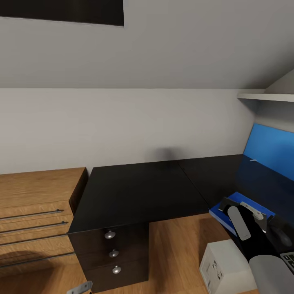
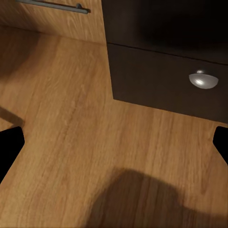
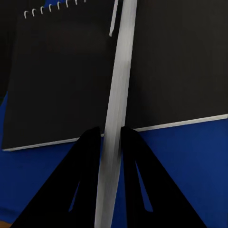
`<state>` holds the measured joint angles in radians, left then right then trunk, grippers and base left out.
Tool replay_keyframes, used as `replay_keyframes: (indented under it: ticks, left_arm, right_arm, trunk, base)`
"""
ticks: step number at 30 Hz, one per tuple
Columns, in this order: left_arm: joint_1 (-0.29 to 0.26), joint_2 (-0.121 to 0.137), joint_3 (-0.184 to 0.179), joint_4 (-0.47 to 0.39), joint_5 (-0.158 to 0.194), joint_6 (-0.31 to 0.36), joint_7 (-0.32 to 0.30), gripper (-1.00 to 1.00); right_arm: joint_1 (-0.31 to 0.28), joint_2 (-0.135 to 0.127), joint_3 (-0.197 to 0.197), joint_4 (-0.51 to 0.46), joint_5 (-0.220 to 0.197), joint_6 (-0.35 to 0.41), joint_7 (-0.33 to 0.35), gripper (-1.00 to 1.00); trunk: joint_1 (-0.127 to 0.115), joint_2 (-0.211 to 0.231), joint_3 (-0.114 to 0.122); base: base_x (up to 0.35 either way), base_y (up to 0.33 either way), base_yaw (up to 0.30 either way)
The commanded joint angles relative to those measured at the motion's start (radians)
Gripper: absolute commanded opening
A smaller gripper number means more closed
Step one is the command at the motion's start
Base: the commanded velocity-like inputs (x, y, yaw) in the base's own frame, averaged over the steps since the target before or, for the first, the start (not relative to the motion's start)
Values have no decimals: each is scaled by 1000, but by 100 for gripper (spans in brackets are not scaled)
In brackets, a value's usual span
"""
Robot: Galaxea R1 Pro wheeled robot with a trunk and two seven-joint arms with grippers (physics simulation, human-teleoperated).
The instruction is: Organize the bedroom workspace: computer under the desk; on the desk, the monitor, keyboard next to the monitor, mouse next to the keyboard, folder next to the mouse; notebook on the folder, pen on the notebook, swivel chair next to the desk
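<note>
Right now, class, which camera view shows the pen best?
The right wrist view: the pen runs lengthwise between the right gripper fingers, over the notebook. The head view catches it small, near the right arm.

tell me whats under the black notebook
The notebook lies on the blue folder, which shows past its edges. The right end effector holds the pen over the notebook. The part of the folder beneath the notebook is covered.

Dark drawer (image 2: 166, 80) above wood floor (image 2: 71, 142)
</note>
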<state>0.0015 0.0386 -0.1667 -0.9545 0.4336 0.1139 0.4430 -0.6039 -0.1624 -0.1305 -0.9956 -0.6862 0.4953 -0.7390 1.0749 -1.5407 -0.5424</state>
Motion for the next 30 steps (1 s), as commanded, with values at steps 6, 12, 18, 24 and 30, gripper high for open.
replay_keyframes:
  ticks: [6,12,18,24,30]
  left_arm:
    - [0,0,-5,6,5,4,8,100]
    - [0,0,-5,9,5,4,8,100]
    - [0,0,-5,10,5,4,8,100]
    - [0,0,-5,10,5,4,8,100]
    - [0,0,-5,10,5,4,8,100]
  right_arm:
    - [0,0,0,-2,-7,3,-5,-100]
    - [0,0,0,-2,-7,3,-5,-100]
    - [0,0,0,-2,-7,3,-5,-100]
    - [0,0,0,-2,-7,3,-5,-100]
    - [0,0,0,-2,-7,3,-5,-100]
  trunk:
    - [0,-1,-1]
    - [-4,6,2]
    - [-27,48,21]
    - [-34,62,27]
    - [-34,62,27]
  base:
    - [4,0,0]
    - [0,0,0]
    - [0,0,0]
    - [0,0,0]
    - [112,-11,0]
